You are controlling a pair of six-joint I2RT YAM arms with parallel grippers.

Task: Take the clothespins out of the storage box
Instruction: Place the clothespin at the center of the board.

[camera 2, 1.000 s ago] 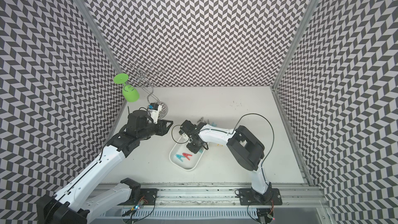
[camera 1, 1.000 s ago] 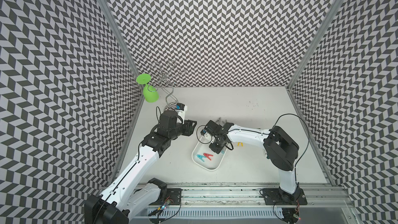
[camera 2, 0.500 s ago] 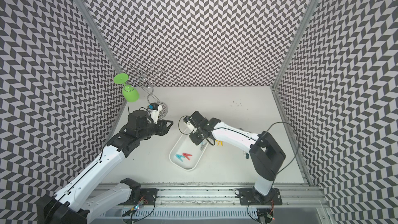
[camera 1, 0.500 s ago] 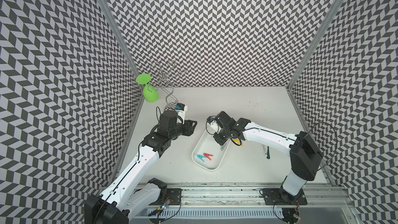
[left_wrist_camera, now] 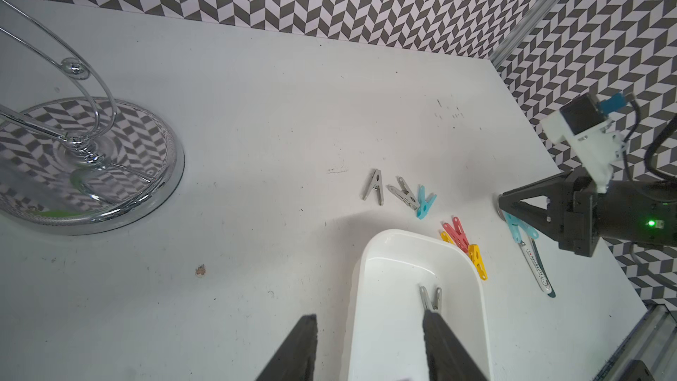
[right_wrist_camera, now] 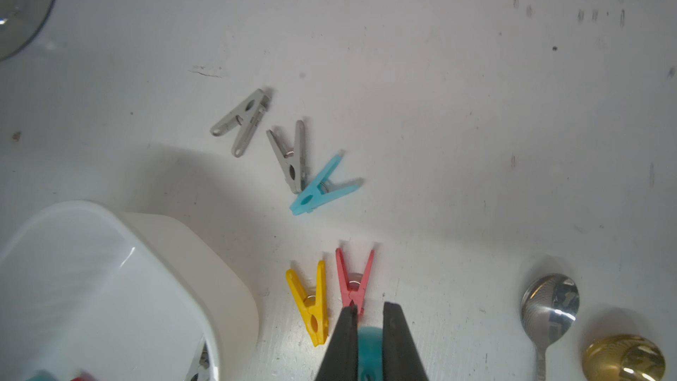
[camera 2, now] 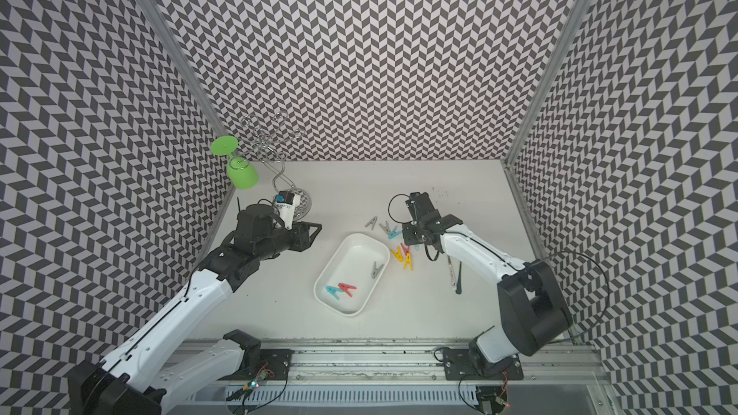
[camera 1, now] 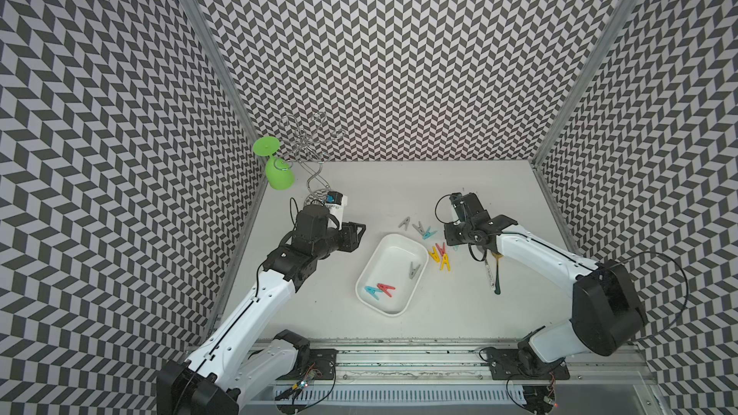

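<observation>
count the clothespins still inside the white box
3. In the storage box, a grey clothespin lies midway along a long wall. A teal clothespin and a red clothespin lie side by side at the near end. The whole floor shows, so none seems hidden.

No word, number or brand can be read for certain. A white spoon handle (left_wrist_camera: 536,269) carries a line of small dark print along its length, too small to make out. In both top views it lies at three o'clock from the white box (camera 1: 393,259). A small label on the left arm's camera (camera 2: 284,206) shows only blurred marks.
</observation>
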